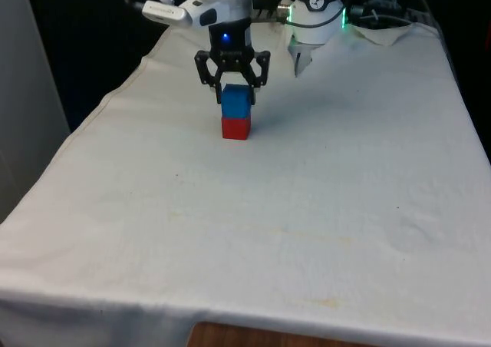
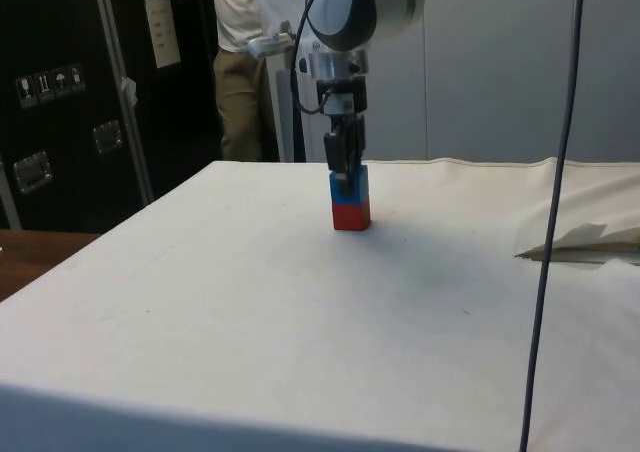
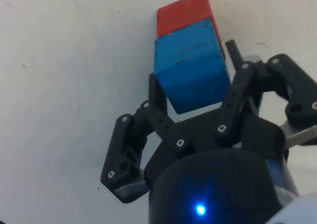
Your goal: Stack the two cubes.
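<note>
Jaws of the black gripper [image 1: 234,88] stood closed on the blue cube [image 1: 236,102], fingers [image 3: 157,92] pressed against the cube's faces. That blue cube [image 3: 191,68] sat squarely on top of the red cube [image 1: 235,127], the two forming a short tower on the white-clothed desk [image 1: 253,209]. In the front view the stack stood toward the desk's far end, a little nearer its left edge than its right. From the side view, the gripper [image 2: 345,172] hung straight down over the blue cube [image 2: 351,188], with the red cube [image 2: 351,217] resting flat on the cloth beneath it. The wrist view showed the red cube [image 3: 183,13] peeking out from under the blue one, their edges nearly aligned. A person [image 2: 232,62] in a light shirt and tan trousers stood behind the desk's far corner in the side view, beside dark cabinets [image 2: 60,102].
</note>
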